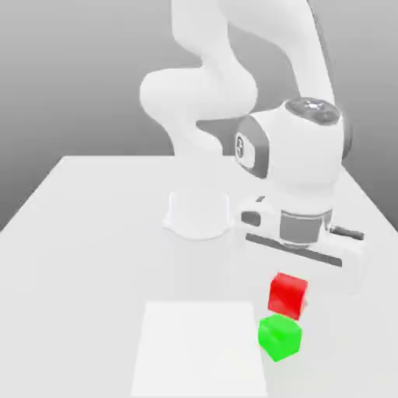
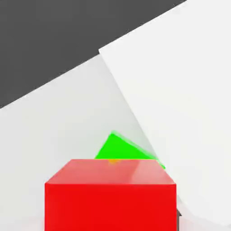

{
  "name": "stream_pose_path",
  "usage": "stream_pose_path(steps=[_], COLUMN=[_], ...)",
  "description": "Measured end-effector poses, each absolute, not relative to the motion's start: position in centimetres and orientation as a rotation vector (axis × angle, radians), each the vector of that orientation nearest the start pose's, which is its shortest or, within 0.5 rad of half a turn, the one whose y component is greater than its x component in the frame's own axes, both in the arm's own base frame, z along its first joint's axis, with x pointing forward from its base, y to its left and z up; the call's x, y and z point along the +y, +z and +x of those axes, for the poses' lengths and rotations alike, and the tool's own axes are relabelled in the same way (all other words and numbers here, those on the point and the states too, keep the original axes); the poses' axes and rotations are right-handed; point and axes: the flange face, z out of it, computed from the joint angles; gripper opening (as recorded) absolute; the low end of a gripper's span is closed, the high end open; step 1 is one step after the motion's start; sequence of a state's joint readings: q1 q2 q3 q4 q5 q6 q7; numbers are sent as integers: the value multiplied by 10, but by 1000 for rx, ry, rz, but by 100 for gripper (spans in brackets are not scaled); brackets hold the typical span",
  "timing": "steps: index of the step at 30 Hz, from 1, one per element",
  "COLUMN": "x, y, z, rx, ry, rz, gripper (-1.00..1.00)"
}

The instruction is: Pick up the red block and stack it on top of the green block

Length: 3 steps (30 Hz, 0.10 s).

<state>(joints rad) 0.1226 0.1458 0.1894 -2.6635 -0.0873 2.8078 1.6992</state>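
Exterior view: white arm w/ gripper [image 1: 299,260] low over a white table [image 1: 93,194], toward the exterior view's right. Red block [image 1: 288,294] sits just under the hand, raised off the table; whether the hand is clenched on it or released can't be told. Green block [image 1: 280,336] rests on the table, just below & slightly to the exterior view's left of the red one; their edges look touching or nearly so, not stacked square. A brighter white sheet [image 1: 202,350] lies flat on the table, its edge beside the green block. Round arm base [image 1: 199,214] stands further back.

Hand view: red block [image 2: 110,196] close up; green block [image 2: 122,149] partly hidden behind it, next to sheet [image 2: 180,99] edge.
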Motion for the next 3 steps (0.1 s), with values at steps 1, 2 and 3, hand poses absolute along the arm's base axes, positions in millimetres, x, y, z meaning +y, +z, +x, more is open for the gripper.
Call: stream_pose_path(steps=[1, 2, 3], x=[135, 135, 135], y=[184, 184, 184], z=[396, 396, 396], rx=[1909, 1909, 1909], ry=[-3, -3, -3], rz=[-2494, -2494, -2494], gripper=[100, 100, 100])
